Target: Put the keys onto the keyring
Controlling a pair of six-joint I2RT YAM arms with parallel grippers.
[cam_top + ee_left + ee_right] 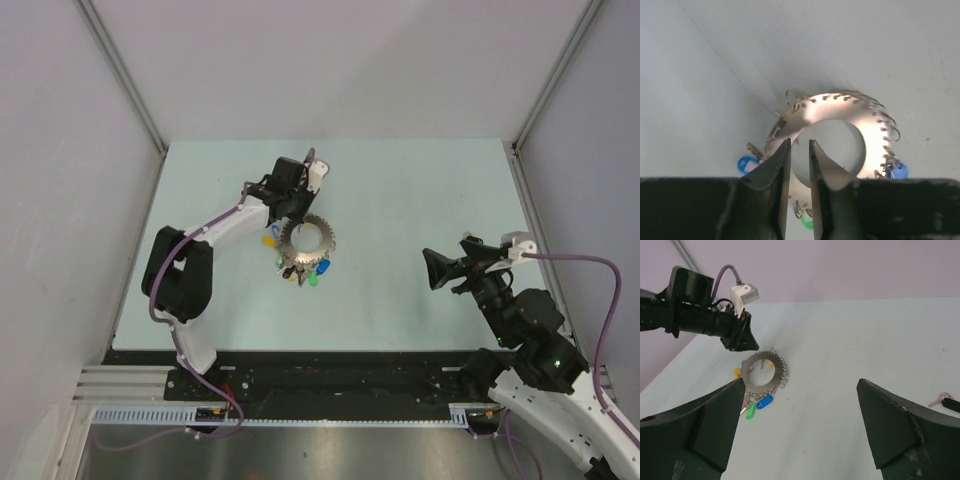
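Left pincer (799, 145) over keyring (840, 112) rim

White-shelled left arm (228, 222), black joint housings, purple cable (153, 300) trailing along; black wedge-fingered left gripper (799, 141). White-shelled right arm (560, 410) matching.

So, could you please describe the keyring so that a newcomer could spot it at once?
On the pale green table, look at the tip of the left gripper. The keyring lies flat there: a broad grey metal ring edged with wire loops, far larger than the tiny coloured keys on it.
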